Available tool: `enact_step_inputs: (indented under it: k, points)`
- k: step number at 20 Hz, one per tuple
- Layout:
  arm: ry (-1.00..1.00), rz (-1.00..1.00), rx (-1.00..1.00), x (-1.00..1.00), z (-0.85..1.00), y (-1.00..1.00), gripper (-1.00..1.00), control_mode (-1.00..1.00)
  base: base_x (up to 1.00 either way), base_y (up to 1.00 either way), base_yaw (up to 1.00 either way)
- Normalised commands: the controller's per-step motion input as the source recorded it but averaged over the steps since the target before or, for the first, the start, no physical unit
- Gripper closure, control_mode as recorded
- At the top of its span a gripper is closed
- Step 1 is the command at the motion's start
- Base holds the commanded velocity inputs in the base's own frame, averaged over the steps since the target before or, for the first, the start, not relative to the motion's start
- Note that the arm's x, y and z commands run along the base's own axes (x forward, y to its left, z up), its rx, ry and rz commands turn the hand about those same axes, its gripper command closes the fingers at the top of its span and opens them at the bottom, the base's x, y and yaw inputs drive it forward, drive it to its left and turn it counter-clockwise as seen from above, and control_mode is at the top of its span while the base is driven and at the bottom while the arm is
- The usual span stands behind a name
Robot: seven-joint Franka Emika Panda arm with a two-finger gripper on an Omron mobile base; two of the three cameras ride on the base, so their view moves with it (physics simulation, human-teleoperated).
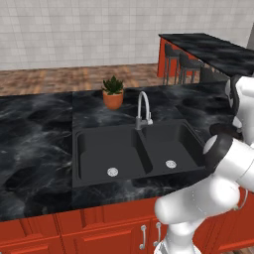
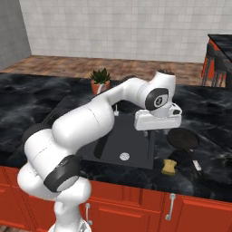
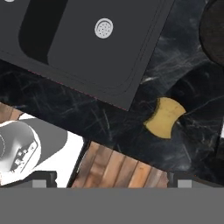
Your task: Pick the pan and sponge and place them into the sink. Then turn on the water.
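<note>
step: reach pan | gripper wide, empty | sponge at pan's 7 o'clock | descend centred over rim

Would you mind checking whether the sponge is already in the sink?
No, the sponge lies on the counter to the right of the sink, near the front edge, beside the pan.

One sink with two basins, one faucet, one pan, one sponge, one potted plant, three stools
</note>
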Motion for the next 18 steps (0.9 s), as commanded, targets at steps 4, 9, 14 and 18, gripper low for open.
enact_step_inputs:
  k: [4,9,14,18]
  points:
    - [0.00,0.01,0.00,0.17,-0.11,-0.15,-1.00,-1.00,0.00,0.00,0.00]
    - [-0.03,0.05,0.00,0.15,-0.13,-0.13,-1.00,-1.00,0.00,0.00,0.00]
    - [-0.02,0.04,0.00,0.07,-0.12,-0.20,-1.00,-1.00,0.00,0.00,0.00]
    - [-0.01,0.03,0.00,0.04,-0.11,-0.22,-1.00,-1.00,0.00,0.00,0.00]
